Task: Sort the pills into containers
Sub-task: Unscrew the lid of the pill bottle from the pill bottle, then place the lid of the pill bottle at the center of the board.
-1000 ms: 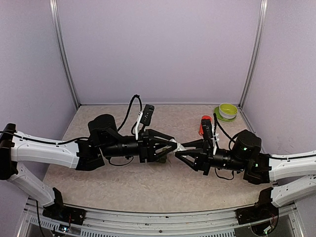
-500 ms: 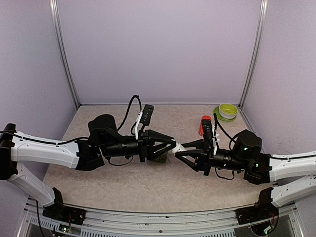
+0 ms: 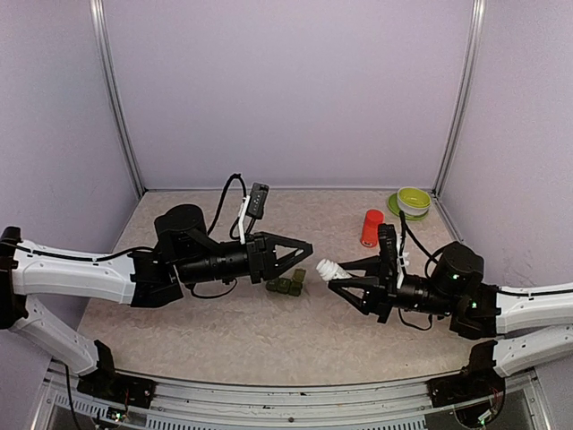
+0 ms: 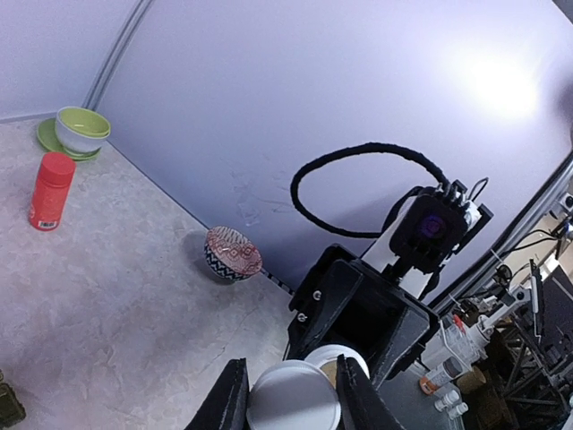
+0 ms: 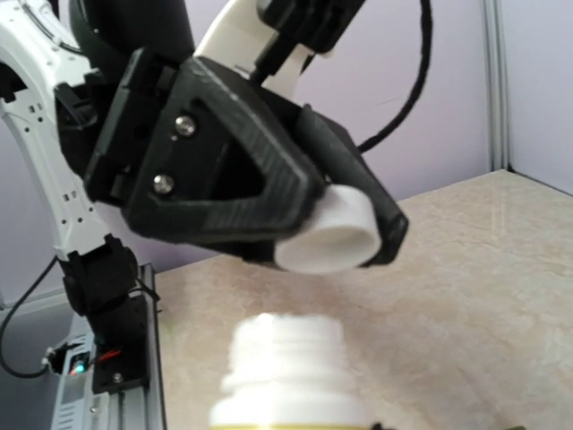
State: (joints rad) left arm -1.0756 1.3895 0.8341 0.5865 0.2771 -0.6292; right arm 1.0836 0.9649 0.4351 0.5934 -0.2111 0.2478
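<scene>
**A:** What is new at this moment?

**B:** The white cap (image 5: 327, 235) is off. The left end effector (image 3: 307, 251) has closed narrowly on it. The right end effector (image 3: 340, 278) grips the small bottle (image 3: 329, 268), and its threaded neck is now uncovered.

**A:** And compared with a second ago?

**B:** Then both end effectors met over the middle of the surface (image 3: 269, 340), and the left one was still wider. Now the arms have drawn apart, with a clear gap between cap and bottle.

**A:** What does this mean for the sorting?

**B:** I think the bottle is ready to be emptied. The containers (image 3: 286, 285) lie on the surface just beside the left end effector, between both arms. I cannot tell whether their lids are open.
</scene>
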